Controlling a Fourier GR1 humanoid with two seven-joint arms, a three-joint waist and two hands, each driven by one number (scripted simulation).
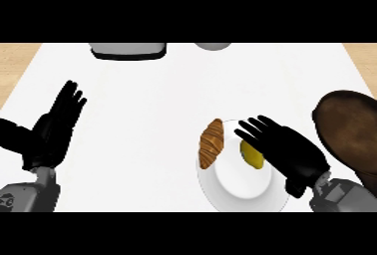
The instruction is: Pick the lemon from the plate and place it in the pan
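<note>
White counter (162, 99): plate (236, 187), brown pan (353, 129) (right edge), grey box (129, 50), grey rounded object (213, 46).

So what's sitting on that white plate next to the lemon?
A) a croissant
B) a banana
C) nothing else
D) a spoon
A: a brown croissant lies along the left edge of the plate, beside the yellow lemon, which the right hand partly covers.
</note>
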